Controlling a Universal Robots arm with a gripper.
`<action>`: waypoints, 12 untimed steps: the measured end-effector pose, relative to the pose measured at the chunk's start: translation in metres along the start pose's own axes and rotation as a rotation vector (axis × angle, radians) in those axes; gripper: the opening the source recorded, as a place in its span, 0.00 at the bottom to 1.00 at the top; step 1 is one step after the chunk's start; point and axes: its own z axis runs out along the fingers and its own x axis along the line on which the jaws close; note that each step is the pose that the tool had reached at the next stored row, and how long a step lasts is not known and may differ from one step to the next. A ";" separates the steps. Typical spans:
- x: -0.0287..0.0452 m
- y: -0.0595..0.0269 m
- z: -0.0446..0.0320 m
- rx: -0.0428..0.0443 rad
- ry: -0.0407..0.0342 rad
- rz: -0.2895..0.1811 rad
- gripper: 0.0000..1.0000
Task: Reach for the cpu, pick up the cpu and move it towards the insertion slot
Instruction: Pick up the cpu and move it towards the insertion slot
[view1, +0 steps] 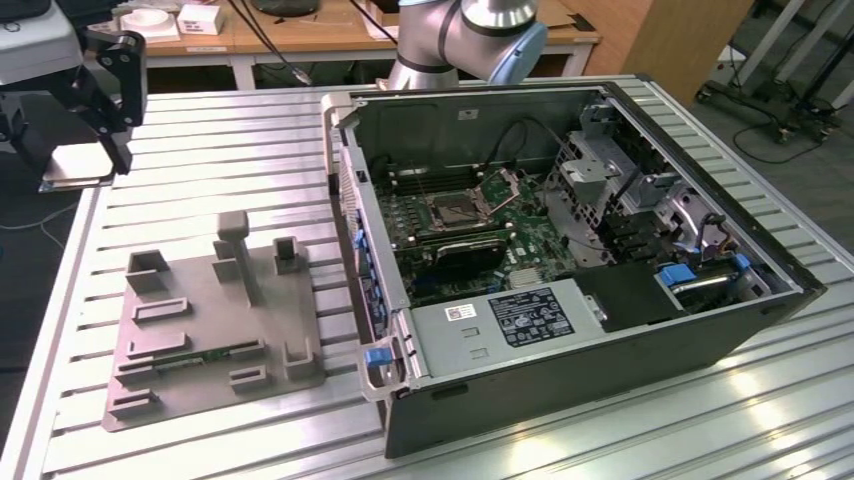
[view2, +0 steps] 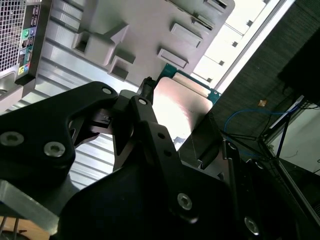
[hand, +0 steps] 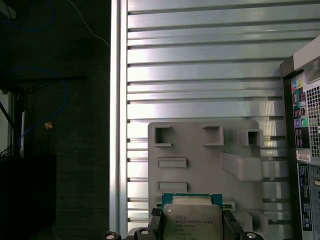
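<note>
The cpu (view1: 75, 168) hangs in the air inside the table's edge, at the exterior view's upper left, well above the table top. My black gripper (view1: 70, 150) is shut on it, one finger (view1: 118, 140) on either side. In the second wrist view the silvery plate of the cpu (view2: 186, 100) sits between the fingers (view2: 146, 95). In the first wrist view the cpu (hand: 192, 221) is clamped by its two edges. The insertion slot (view1: 455, 209) lies inside the open computer case, on the green motherboard, far from the gripper toward the exterior view's right.
A grey plastic tray (view1: 200, 330) with raised blocks lies on the ribbed metal table (view1: 200, 150), between the gripper and the open computer case (view1: 574, 380). The arm's base (view1: 461, 40) stands behind the case. Dark floor with cables lies beyond the table edge.
</note>
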 end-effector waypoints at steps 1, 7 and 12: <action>-0.0002 0.0000 0.0000 0.0000 0.0000 0.000 0.54; -0.0017 0.0001 0.0000 0.0000 0.0000 0.000 0.54; -0.0033 0.0001 0.0000 0.0000 0.0000 0.000 0.54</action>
